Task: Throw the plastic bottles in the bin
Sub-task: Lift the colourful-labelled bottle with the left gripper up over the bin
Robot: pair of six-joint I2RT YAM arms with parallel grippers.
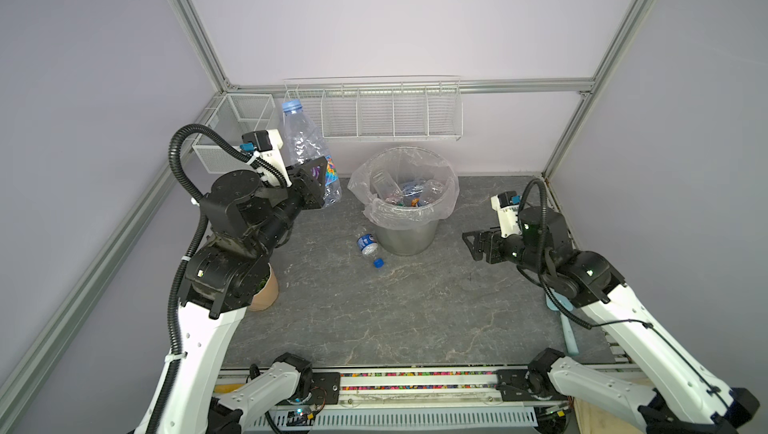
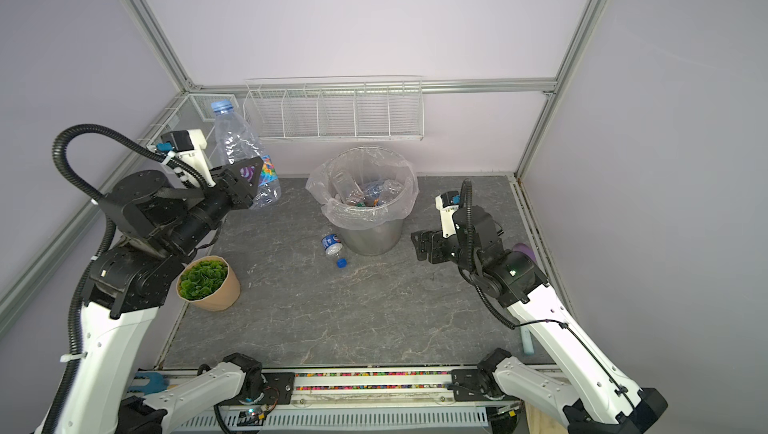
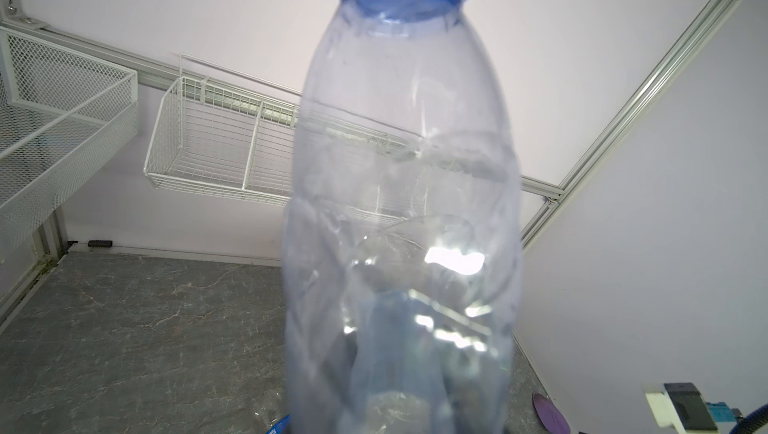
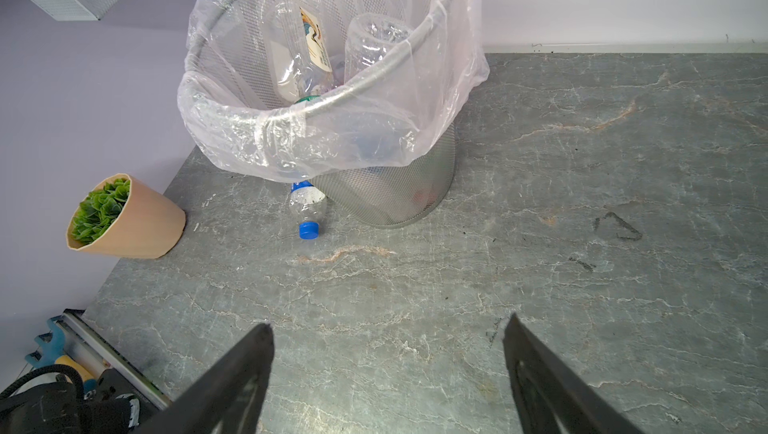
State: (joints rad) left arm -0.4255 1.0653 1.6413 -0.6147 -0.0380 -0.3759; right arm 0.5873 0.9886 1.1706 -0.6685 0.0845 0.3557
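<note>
Two bottles are outside the bin (image 1: 409, 240). We find the large bottle (image 1: 305, 145) upright, neck up, gripped low by the left pincer (image 1: 319, 182), left of the bin. The small bottle (image 1: 367, 244) lies on the bench (image 1: 374, 319) just beside the bin's base, cap toward the front. The right pincer (image 1: 471, 244) stands open, empty.

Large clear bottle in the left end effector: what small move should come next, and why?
Probably swing it sideways over the bin. The left end effector holds the large clear bottle upright by its labelled lower part, beside the bin rather than above its opening, so releasing now would likely miss.
</note>
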